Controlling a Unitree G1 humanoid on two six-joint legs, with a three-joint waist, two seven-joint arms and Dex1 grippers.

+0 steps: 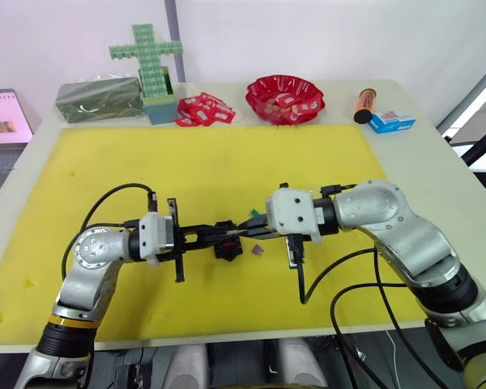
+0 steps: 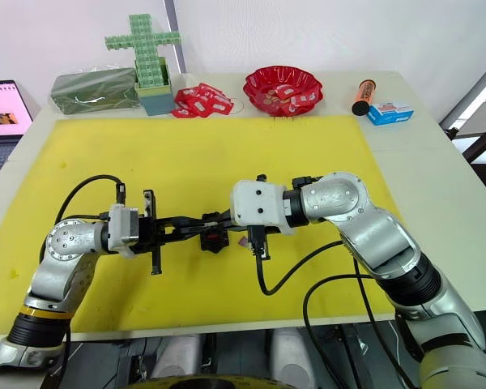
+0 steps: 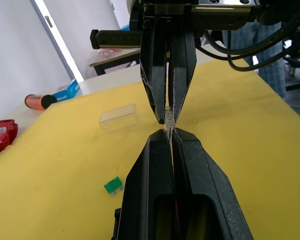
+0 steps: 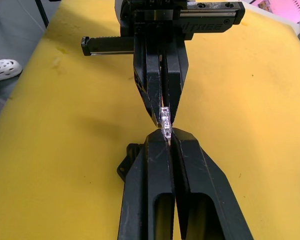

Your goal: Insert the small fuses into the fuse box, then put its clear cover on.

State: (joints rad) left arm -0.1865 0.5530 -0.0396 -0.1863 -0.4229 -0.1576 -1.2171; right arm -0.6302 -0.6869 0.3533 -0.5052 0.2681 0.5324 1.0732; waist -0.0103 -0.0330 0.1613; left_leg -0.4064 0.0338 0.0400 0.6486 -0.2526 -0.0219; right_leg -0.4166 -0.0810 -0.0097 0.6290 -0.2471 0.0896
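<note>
My two grippers meet tip to tip over the middle of the yellow mat [image 1: 227, 162]. The left gripper [image 1: 233, 234] and the right gripper [image 1: 246, 232] are both shut on one clear small fuse [image 4: 165, 120], which bridges their tips [image 3: 169, 124]. Just below them the black fuse box [image 1: 225, 250] lies on the mat. A purple fuse [image 1: 257, 250] rests right of the box. A green fuse [image 3: 113, 186] lies flat on the mat. Farther off sits the clear cover [image 3: 119, 117].
Along the table's back edge stand a green brick cross [image 1: 146, 57], red-and-white packets [image 1: 204, 109], a red bowl [image 1: 284, 97], an orange cylinder [image 1: 364, 104], a blue box [image 1: 391, 121] and a dark green packet [image 1: 97, 97]. A laptop [image 1: 4, 117] sits far left.
</note>
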